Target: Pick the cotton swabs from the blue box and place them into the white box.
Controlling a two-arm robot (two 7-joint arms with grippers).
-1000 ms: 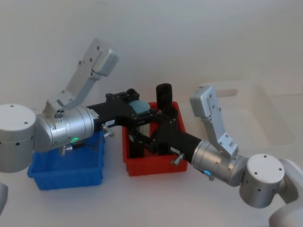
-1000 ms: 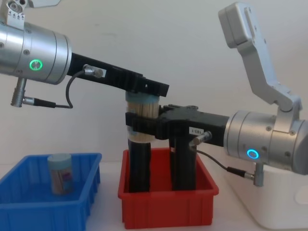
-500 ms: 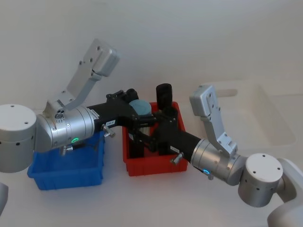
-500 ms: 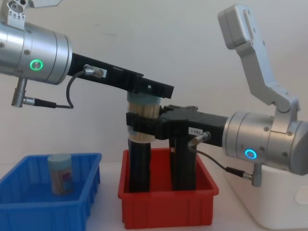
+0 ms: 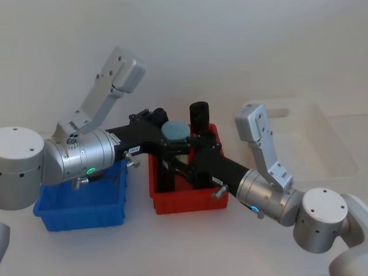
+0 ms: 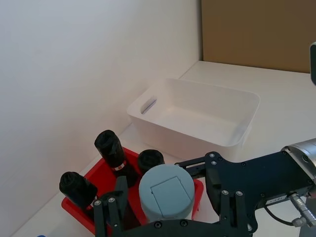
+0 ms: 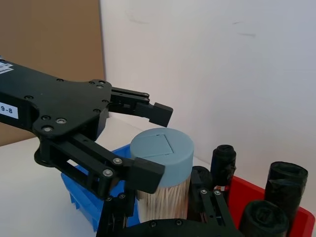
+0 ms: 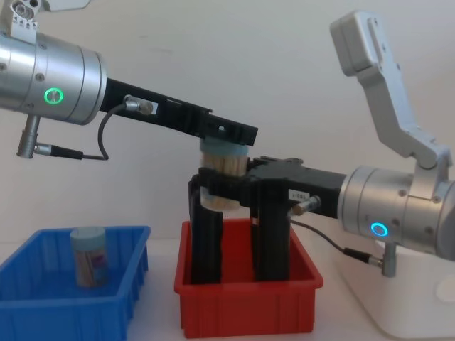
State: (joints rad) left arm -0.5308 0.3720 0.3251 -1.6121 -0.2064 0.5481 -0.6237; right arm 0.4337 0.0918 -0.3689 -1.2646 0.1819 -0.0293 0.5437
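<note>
Cotton swabs (image 8: 222, 169), aloft over the red bin (image 8: 249, 312), have drifted right, clamped in the right pincer (image 8: 213, 192); the left pincer (image 8: 227, 136) seems spread and let go, so the white box (image 6: 187, 143) comes next.

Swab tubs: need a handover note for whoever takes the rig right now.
Right gripper: shut on a tub, upright above the red bin.
Left gripper: open, fingers either side of that tub's lid.
Second tub: standing in the blue box.
White box: on the robot's right, no tub in the part that shows.
Done: one tub is out of the blue box.
Left: carry it to the white box and release, then fetch the second tub.
</note>
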